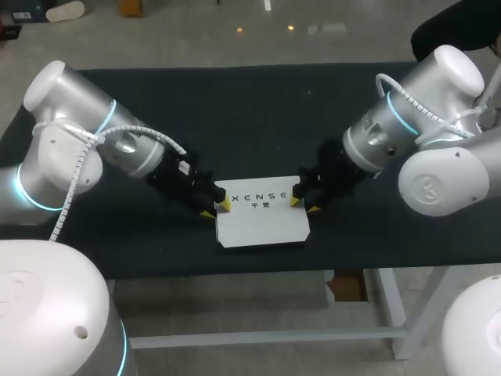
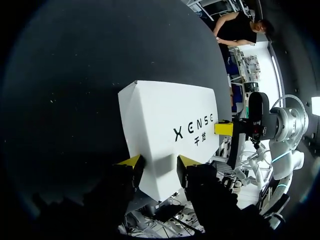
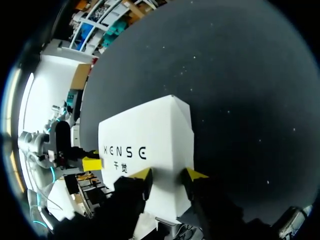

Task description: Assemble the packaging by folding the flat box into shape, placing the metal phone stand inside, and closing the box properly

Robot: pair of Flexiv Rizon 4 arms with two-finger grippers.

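We are bracing the white box (image 1: pixel 262 223) on the bench (image 1: pixel 235 117): left gripper (image 1: pixel 216 209) at one end, right gripper (image 1: pixel 304 204) opposite, jaws narrowly parted. Likely closing; next, pressing ends flush.

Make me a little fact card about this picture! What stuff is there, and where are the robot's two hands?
table: dark
box: white, dark print on top, lying on the table between the two grippers
left gripper: at the box's left end, yellow tips apart
right gripper: at the box's right end, yellow tips apart
inside the box: cannot tell
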